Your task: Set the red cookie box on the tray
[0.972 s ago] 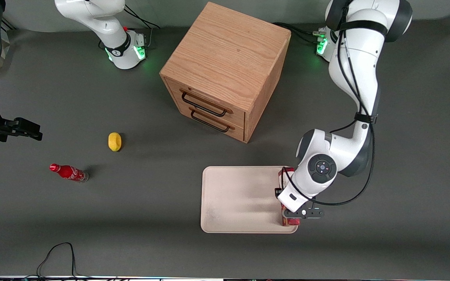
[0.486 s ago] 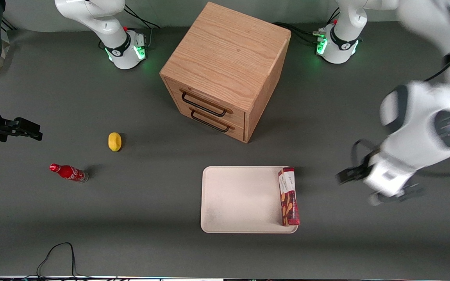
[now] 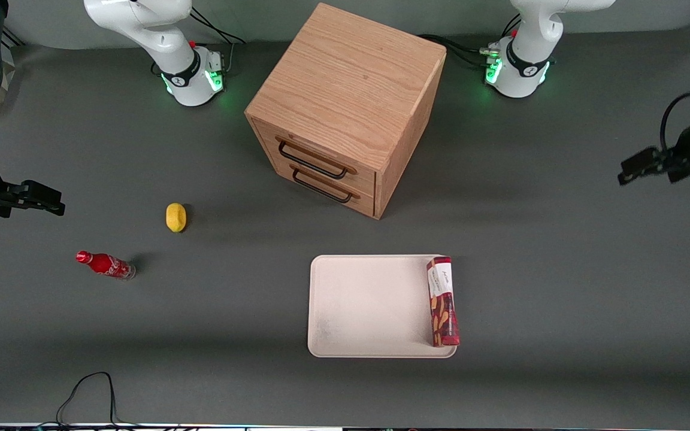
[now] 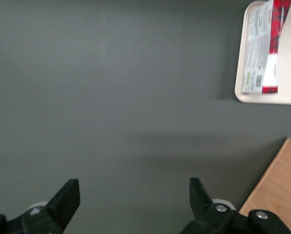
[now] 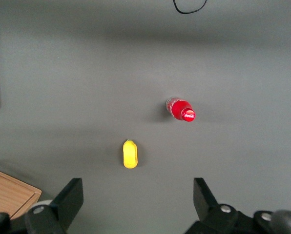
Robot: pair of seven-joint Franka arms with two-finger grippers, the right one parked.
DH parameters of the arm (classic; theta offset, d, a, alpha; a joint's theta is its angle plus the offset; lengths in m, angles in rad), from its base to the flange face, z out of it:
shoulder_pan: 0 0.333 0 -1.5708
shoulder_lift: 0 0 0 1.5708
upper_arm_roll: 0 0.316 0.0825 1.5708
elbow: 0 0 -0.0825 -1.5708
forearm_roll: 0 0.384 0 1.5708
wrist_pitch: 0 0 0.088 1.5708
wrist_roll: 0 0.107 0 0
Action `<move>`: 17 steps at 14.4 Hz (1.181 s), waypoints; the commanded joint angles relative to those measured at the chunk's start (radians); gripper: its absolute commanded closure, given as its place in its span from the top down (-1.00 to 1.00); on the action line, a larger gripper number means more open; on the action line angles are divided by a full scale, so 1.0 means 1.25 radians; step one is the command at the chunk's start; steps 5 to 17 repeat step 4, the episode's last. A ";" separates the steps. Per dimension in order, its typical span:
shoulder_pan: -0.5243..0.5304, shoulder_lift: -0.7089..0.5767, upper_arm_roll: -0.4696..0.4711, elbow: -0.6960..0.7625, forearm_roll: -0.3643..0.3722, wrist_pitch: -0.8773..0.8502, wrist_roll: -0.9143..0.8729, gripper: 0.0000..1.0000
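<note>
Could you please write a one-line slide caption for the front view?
Dark-red cookie box stands on edge along the cream tray's rim; open left gripper hangs empty toward the working arm's end.

We see only part of the working arm in the front view: the picture's edge cuts it off, and the hand [image 3: 628, 169] shows as a dark, blurred shape above the surface [image 3: 560, 269] toward the working arm's end, well apart from the tray [image 3: 369, 305]. In the left wrist view the hand [image 4: 134, 197] is cut by the edge, so only the spread fingertips [image 4: 67, 195] show. There the red cookie box [image 4: 265, 44] and the tray [image 4: 240, 73] run out of the picture, and we cannot read the box's print. The wooden drawer cabinet [image 4: 277, 190] shows as one cut-off corner.
</note>
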 commanded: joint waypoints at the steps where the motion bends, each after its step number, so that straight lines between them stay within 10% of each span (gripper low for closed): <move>1: 0.004 -0.034 -0.011 -0.026 0.013 -0.011 0.006 1.00; 17: 0.001 -0.030 -0.011 -0.021 0.048 -0.009 0.007 1.00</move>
